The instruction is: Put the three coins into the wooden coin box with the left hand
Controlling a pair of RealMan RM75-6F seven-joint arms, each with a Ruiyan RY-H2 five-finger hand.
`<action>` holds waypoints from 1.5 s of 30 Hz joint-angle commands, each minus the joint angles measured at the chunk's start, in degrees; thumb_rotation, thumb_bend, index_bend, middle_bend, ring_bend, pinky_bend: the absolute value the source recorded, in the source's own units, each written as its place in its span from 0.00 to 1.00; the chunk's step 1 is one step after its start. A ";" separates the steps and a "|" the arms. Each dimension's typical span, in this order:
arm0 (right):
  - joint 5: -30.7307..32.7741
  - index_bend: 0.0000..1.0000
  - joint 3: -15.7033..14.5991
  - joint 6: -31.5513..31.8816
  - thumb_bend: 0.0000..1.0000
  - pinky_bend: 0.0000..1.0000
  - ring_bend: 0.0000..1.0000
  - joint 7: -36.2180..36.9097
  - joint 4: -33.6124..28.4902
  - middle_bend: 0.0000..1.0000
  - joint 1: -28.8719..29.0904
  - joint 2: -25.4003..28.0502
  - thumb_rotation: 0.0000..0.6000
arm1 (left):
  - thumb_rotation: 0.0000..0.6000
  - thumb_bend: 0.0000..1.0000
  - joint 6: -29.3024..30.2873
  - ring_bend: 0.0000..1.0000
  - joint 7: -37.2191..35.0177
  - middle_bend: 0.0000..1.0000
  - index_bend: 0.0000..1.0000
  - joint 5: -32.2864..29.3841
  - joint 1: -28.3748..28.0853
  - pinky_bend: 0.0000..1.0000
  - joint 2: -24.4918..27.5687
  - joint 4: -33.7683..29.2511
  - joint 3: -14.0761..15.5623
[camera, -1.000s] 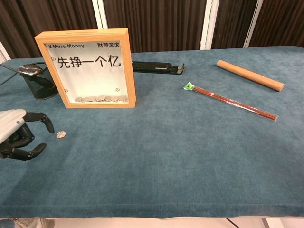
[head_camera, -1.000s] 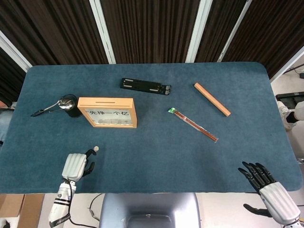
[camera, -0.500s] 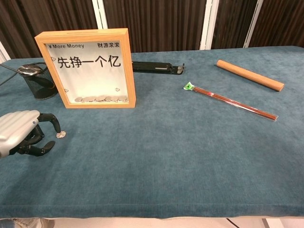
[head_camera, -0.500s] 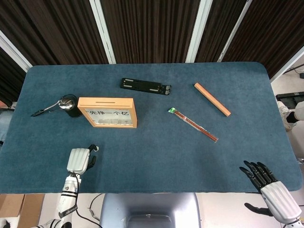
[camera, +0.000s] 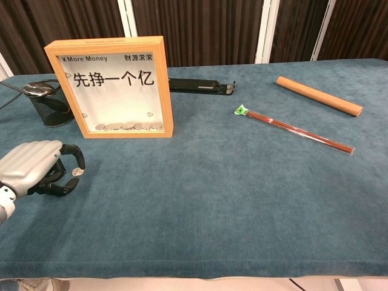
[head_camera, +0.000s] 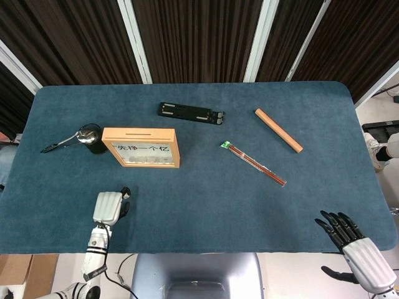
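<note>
The left hand (camera: 37, 171) curls its fingers around a coin (camera: 76, 172) lying on the near-left cloth, just in front of the wooden coin box (camera: 113, 86). The flat coin could slip from the fingertips. Compared to earlier, the hand has moved closer over it. The right hand (head_camera: 349, 240) rests spread, far right.

coin box (camera: 109, 88): pale wood, clear glossy pane | table (camera: 242, 194): matt blue felt

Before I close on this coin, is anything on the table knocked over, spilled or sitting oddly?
Nothing stands out. The wooden coin box stands upright with coins piled at its bottom. The black mesh cup is upright with a metal spoon across its rim. The left hand curls around the small silver coin on the cloth.
</note>
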 commanded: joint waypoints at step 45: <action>0.13 0.00 0.10 0.80 0.13 0.00 0.00 0.69 0.34 0.00 -0.29 0.15 1.00 | 1.00 0.41 -1.74 1.00 1.44 1.00 0.45 1.60 0.27 1.00 -2.07 6.12 -1.01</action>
